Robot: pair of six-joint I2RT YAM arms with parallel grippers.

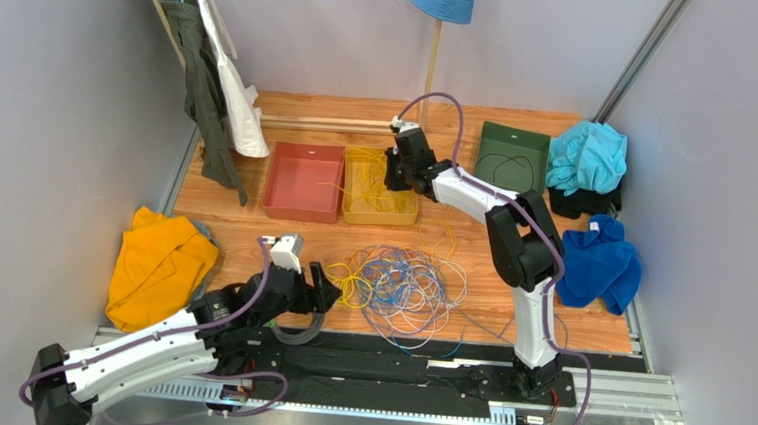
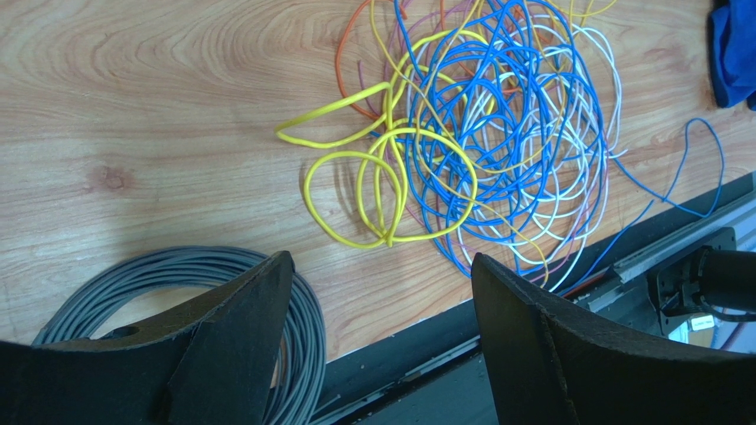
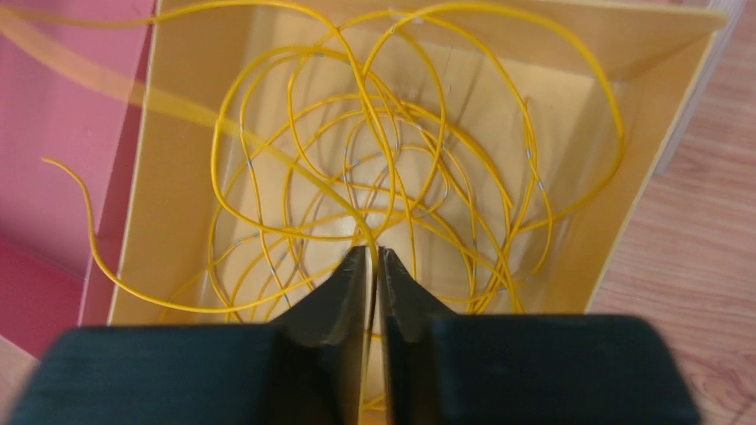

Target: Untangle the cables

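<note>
Cables (image 1: 403, 284) tangled on table (image 1: 252, 229); left gripper (image 2: 381, 261) beside them, jaws apart. Only right wrist view shows right gripper (image 3: 373, 257) pinching a yellow cable (image 3: 266, 152) over yellow tray (image 3: 657, 133).

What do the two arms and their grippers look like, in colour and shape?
Both the left arm and right arm have white links with black joints. A purple hose loops along each. The left gripper and right gripper each have two black, wedge-shaped fingers that taper to the tips. A small marking is visible on a black joint of the left arm.
</note>
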